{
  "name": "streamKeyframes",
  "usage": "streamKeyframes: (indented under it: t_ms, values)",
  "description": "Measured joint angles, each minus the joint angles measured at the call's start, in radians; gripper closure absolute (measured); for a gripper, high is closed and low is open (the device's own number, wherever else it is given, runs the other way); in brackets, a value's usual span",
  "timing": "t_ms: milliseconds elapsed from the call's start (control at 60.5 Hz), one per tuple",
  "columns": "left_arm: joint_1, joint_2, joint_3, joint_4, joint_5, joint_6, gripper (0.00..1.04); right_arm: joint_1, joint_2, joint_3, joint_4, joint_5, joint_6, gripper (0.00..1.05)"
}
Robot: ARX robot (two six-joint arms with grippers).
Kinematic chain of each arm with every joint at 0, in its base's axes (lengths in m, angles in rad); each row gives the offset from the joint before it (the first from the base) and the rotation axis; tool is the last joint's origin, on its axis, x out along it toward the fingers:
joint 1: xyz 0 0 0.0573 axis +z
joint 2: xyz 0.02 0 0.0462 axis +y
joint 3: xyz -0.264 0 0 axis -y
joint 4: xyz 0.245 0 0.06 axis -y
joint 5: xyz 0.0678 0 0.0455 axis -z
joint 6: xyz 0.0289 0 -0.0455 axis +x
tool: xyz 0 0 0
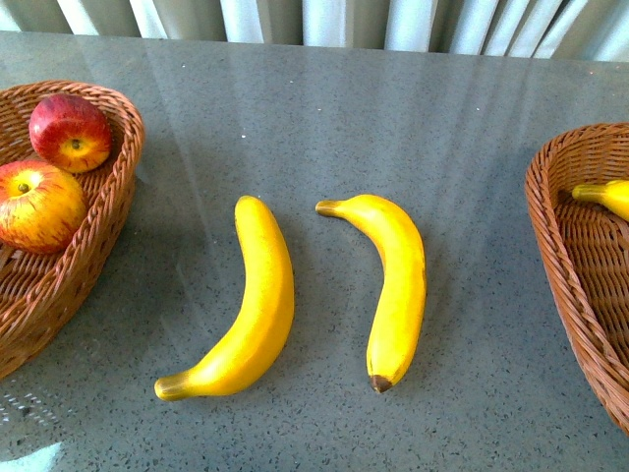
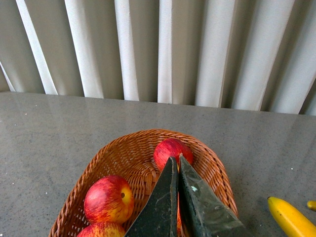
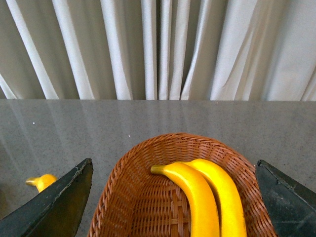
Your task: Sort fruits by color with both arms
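We see red apples (image 1: 37, 205) in the left basket (image 1: 103, 221), our left gripper (image 2: 177, 159) above it with fingers pressed together. Right of that basket two loose bananas (image 1: 257, 305) lie on the table (image 1: 472, 147); farther right, the right gripper (image 3: 173, 162) gapes wide over another basket (image 3: 123, 197) holding more bananas (image 3: 197, 197).

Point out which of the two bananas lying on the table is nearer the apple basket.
The banana on the left, next to the apple basket; the other banana lies further right, toward the second basket.
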Motion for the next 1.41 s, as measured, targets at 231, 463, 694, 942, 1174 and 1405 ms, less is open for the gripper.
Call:
streamKeyframes:
  t_ms: [231, 463, 694, 942, 1174, 1405]
  values:
    - [0.000, -0.092, 0.000, -0.089, 0.000, 0.000, 1.03, 0.000, 0.000, 0.000, 0.000, 0.000, 0.000, 0.09]
    - [0.000, -0.175, 0.000, -0.172, 0.000, 0.000, 1.03, 0.000, 0.000, 0.000, 0.000, 0.000, 0.000, 0.09]
    - [0.000, -0.235, 0.000, -0.232, 0.000, 0.000, 1.03, 0.000, 0.000, 0.000, 0.000, 0.000, 0.000, 0.09]
    - [0.000, -0.393, 0.000, -0.409, -0.001, 0.000, 1.03, 0.000, 0.000, 0.000, 0.000, 0.000, 0.000, 0.09]
    - [0.000, -0.394, 0.000, -0.409, 0.000, 0.000, 0.98, 0.000, 0.000, 0.000, 0.000, 0.000, 0.000, 0.09]
    - [0.000, -0.394, 0.000, -0.409, 0.000, 0.000, 0.53, 0.000, 0.000, 0.000, 0.000, 0.000, 0.000, 0.09]
